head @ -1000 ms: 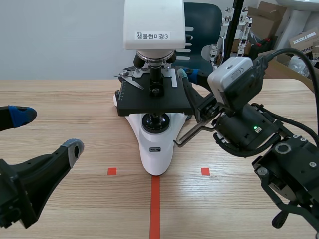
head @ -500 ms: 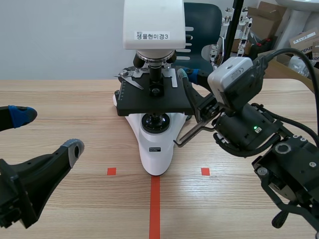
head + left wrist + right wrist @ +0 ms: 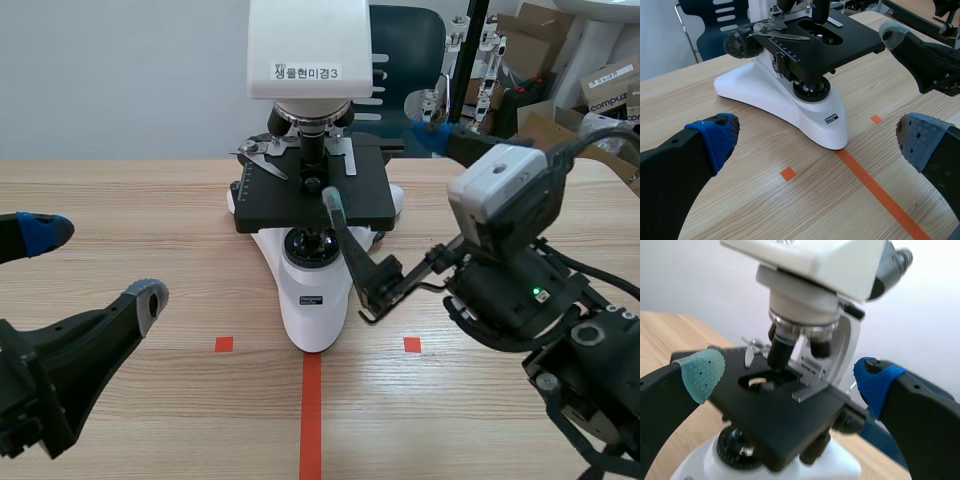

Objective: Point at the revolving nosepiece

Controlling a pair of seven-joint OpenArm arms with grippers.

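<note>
Right end effector (image 3: 788, 375), spread wide, faces the revolving nosepiece (image 3: 801, 322); microscope (image 3: 810, 265) top cropped.

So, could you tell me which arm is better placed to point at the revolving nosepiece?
Right. The right arm's fingers are open close to the white microscope's black stage, facing the round ribbed revolving nosepiece; the left arm's fingers sit far back, short of its base.

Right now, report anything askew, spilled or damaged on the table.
Nothing stands out: the microscope stands upright on the table, stage level, no visible damage or spill. Left gripper and right gripper are open.
</note>
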